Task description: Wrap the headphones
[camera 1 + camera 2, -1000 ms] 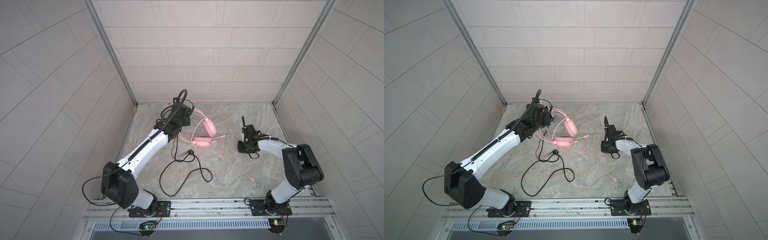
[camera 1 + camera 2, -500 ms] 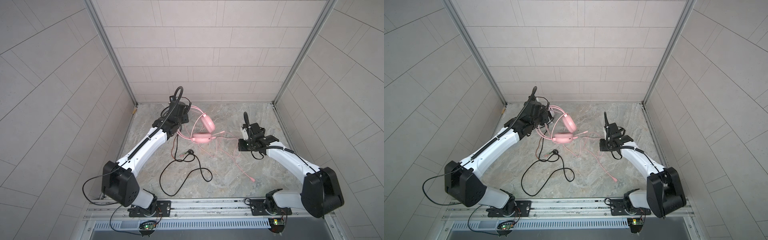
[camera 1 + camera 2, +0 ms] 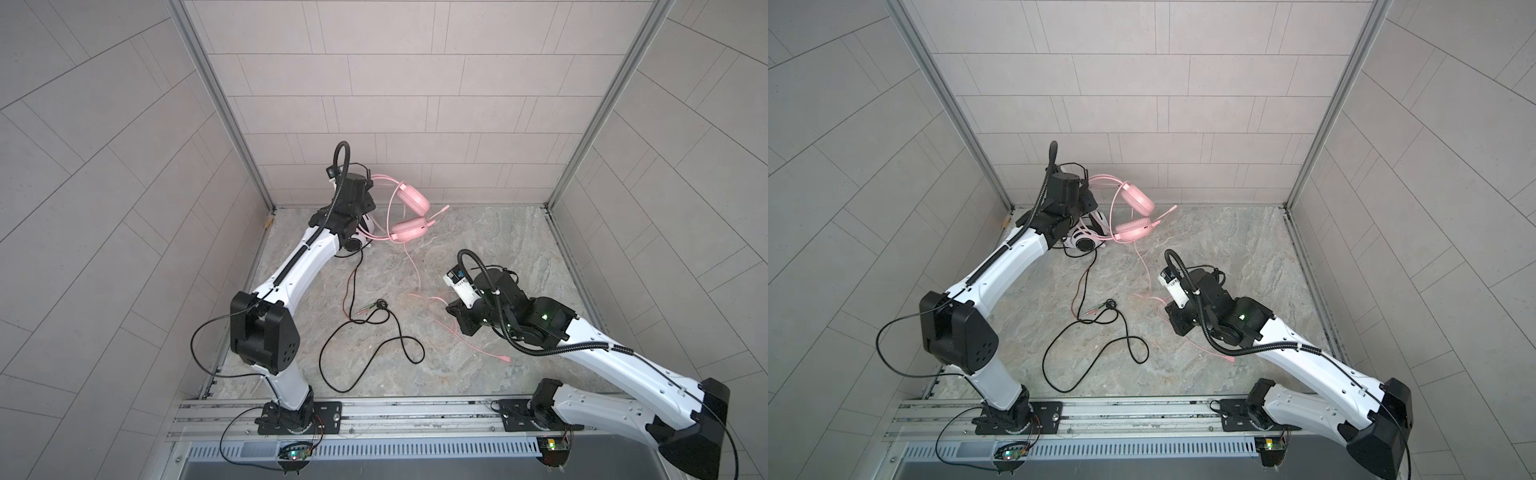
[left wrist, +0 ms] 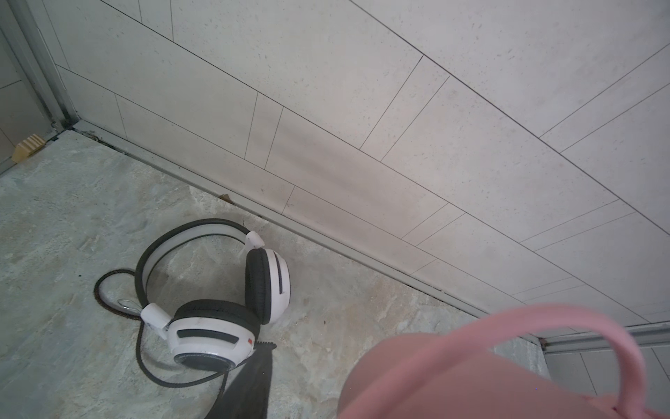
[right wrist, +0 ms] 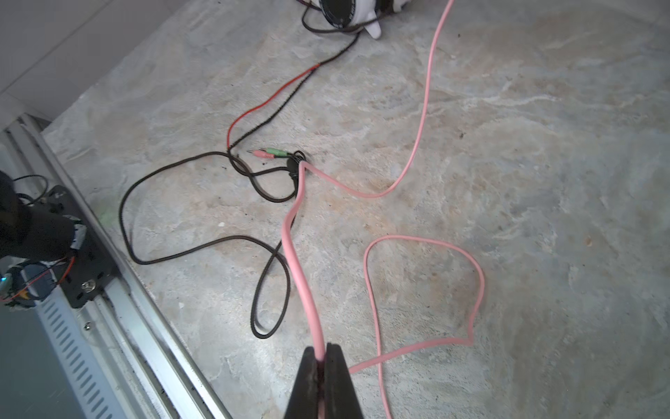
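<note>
**Right gripper** (image 5: 321,357): the fingers are clenched on the pink cable (image 5: 301,275), pinching it between the tips partway along its length. One run leads from the fingers toward the pink headset (image 3: 409,216). The other run drops to the table (image 3: 498,232) just beside the fingers, forms one open loop and ends in a plug (image 3: 505,358) near the gripper.

**Left gripper** (image 3: 365,198): the fingers are grasping the pink headset by its headband (image 3: 1100,179). This is judged from both top views, where the headset hangs clear of the table from the gripper. The wrist view shows only one dark finger (image 4: 250,384) and a blurred pink band close to the lens. The ear cups hang beside the fingers, on the side toward the right gripper.

**White-and-black headset** (image 4: 224,290): it lies on the table below the left fingers, well apart from the right fingers, with nothing gripping it. Its black cable (image 3: 361,332) sprawls in loose curves between the two grippers, and the green and pink plugs (image 5: 270,153) lie free.

**Progress:**
- No turn of either cable is visible around a headset.
- The task appears to be at the start of its first wrap, with the pink headset lifted and its cable held.

**Remaining:**
- Wind the pink cable.
- Set the pink headset down.
- Wind the black cable.
</note>
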`<action>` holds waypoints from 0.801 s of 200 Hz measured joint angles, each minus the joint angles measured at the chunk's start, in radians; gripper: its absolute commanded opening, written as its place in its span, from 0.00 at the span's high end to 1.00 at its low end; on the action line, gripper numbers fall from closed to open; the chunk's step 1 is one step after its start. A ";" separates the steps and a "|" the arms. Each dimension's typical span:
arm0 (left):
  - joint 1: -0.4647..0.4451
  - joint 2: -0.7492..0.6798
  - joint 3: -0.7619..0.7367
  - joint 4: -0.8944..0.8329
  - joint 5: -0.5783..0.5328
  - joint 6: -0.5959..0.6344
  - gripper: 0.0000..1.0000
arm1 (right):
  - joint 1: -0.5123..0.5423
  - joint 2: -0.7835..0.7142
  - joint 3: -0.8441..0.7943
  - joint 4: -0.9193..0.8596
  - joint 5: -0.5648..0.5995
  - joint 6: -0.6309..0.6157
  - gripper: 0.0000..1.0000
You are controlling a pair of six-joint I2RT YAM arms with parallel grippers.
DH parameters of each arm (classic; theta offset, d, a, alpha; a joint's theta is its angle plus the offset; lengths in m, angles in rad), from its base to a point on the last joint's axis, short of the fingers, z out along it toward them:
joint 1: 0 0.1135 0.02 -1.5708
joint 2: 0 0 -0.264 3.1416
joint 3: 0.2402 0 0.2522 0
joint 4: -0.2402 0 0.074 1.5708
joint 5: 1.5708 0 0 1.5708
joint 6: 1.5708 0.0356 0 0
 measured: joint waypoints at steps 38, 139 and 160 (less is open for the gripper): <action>-0.003 0.064 0.012 0.027 0.002 -0.032 1.00 | 0.092 -0.024 0.151 -0.046 -0.013 -0.026 0.98; -0.095 0.126 -0.019 0.042 0.016 0.027 1.00 | 0.150 0.060 0.518 -0.074 0.043 -0.142 0.98; -0.105 0.126 -0.066 0.041 0.022 0.048 1.00 | 0.150 0.061 0.585 -0.074 0.074 -0.165 1.00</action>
